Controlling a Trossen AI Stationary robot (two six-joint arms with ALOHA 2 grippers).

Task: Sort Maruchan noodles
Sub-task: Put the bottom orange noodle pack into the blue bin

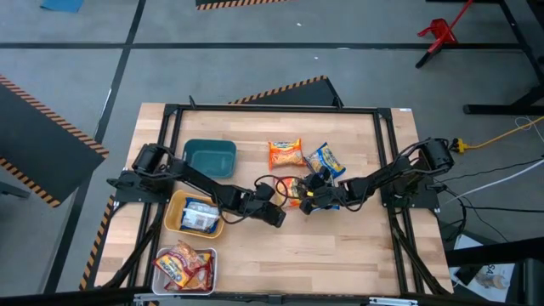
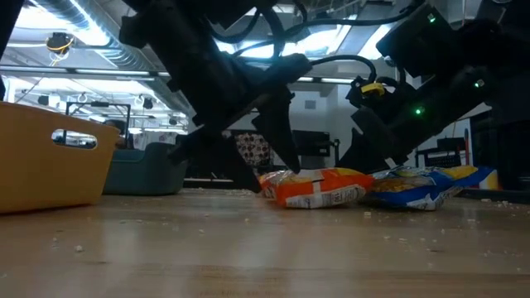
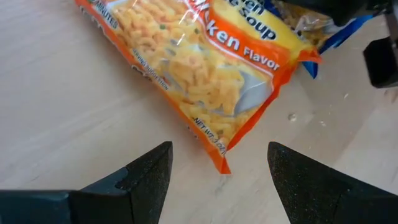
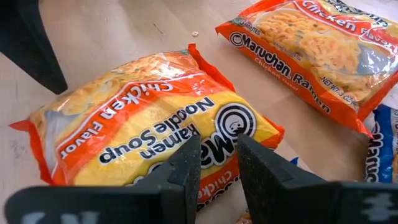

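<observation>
An orange Maruchan packet (image 1: 293,187) (image 2: 319,189) lies flat on the table between both grippers. My left gripper (image 1: 279,217) (image 3: 219,152) is open, and the packet's near corner (image 3: 221,163) lies just ahead of its spread fingers without touching them. My right gripper (image 1: 308,202) (image 4: 217,149) stands over the packet's opposite edge (image 4: 211,186), its fingers a narrow gap apart. A second orange packet (image 1: 286,155) (image 4: 317,43) and a blue one (image 1: 325,161) (image 2: 426,186) lie flat farther back. My right gripper's fingers (image 4: 186,168) overlap the orange packet's edge in the wrist view, slanting down from the table's right. The print shows unbroken through the gap, and I cannot tell whether the fingers touch the packet.
A teal tray (image 1: 209,143) sits left of the packets. The yellow tray (image 1: 174,212) holds a blue packet and the white tray (image 1: 212,272) holds red-pink ones, both near the table's left near corner. Bare wood lies toward the near right. Crumbs dot the tabletop.
</observation>
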